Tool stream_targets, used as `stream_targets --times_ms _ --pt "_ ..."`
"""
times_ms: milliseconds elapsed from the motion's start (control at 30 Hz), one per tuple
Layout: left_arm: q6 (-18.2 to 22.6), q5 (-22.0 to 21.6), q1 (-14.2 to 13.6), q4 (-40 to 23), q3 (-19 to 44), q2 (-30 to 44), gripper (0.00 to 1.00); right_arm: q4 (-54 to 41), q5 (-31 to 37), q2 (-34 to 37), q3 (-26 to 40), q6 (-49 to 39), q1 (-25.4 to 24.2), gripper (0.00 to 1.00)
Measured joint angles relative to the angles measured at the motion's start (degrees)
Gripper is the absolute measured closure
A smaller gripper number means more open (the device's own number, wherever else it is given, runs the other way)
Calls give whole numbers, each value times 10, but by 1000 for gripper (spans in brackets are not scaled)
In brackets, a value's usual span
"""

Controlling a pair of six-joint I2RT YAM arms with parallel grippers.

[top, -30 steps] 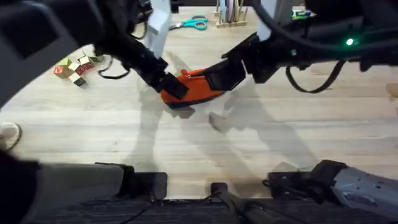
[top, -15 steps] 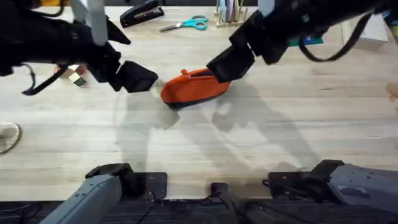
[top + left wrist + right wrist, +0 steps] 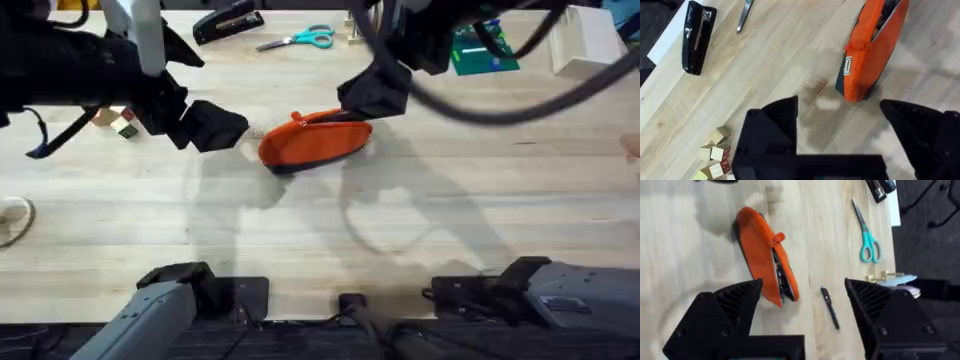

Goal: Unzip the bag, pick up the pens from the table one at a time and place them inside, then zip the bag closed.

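Bag (image 3: 315, 140) is seen part-unzipped on the table (image 3: 400, 220), beyond the spread, empty fingers of left gripper (image 3: 840, 130); right gripper (image 3: 802, 305), also spread and empty, faces the pen (image 3: 830, 307), judged the next pick, then insertion through the opening.

A black stapler (image 3: 229, 20) lies at the far edge, at about 11 o'clock in the overhead view. Teal-handled scissors (image 3: 297, 39) lie just beside it toward 12 o'clock, blades pointing at the stapler. A wooden holder (image 3: 358, 22) with upright sticks stands next along that edge. A green card (image 3: 484, 50) rests at 1 o'clock, a white box (image 3: 586, 42) at 2 o'clock. Small wooden blocks (image 3: 115, 121) cluster at 10 o'clock. A white round object (image 3: 12, 218) sits at 9 o'clock, cut off.
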Motion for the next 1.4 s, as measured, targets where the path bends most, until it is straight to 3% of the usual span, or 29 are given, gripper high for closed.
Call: stream_targets --times_ms 167,367,400,500,533,633,667,900,1167,1400 --pt "0 0 0 0 0 0 7 -1 0 13 0 -84 0 4" --pt "0 0 0 0 0 0 8 -2 0 15 0 -121 3 4" --pt "1 0 0 0 0 0 8 -2 0 15 0 -126 3 47" --pt "2 0 0 -3 0 0 8 -2 0 15 0 -128 4 342" --pt "2 0 0 -9 0 0 7 -4 0 17 0 -130 5 539" --pt "2 0 0 -9 0 0 7 -16 0 25 2 -132 7 905" --pt "2 0 0 -9 0 0 7 -31 0 40 2 -133 9 969" --pt "2 0 0 -2 0 0 7 -36 0 128 2 -132 9 969" --pt "2 0 0 2 0 0 7 -36 -21 171 2 -133 5 968" --pt "2 0 0 5 0 0 7 -30 -68 201 2 -133 -28 969"
